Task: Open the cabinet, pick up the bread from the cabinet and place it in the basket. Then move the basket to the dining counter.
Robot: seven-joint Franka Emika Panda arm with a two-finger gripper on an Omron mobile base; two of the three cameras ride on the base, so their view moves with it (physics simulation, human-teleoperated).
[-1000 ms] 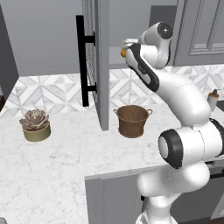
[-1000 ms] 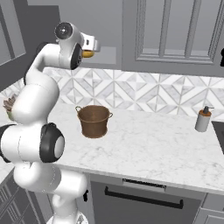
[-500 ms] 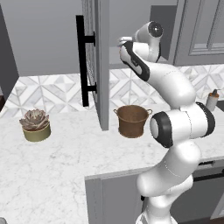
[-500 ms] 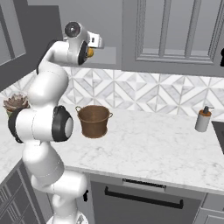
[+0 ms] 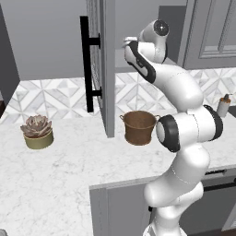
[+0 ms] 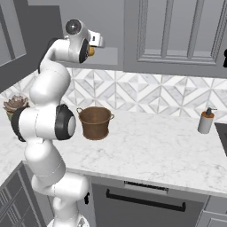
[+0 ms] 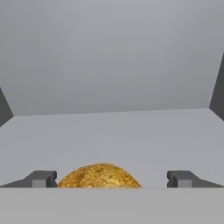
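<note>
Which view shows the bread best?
The hand view: the bread sits centred between the open tool's fingertips on the cabinet shelf. The right base view catches just an orange sliver behind the hand. In the left base view the arm covers that spot.

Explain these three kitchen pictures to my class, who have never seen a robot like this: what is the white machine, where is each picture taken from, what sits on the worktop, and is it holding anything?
The white machine is a jointed robot arm in a computer-drawn kitchen. Two pictures come from cameras behind it, one to its left and one to its right, so they show the same scene from two sides. The third comes from a camera on its hand, looking along the gripper into the cabinet, whose door stands open. The gripper's two dark fingers are spread wide, with the bread, a golden bun, lying between them on the shelf; nothing is gripped yet. On the marble worktop stand the basket, a potted succulent and a soap dispenser.
</note>
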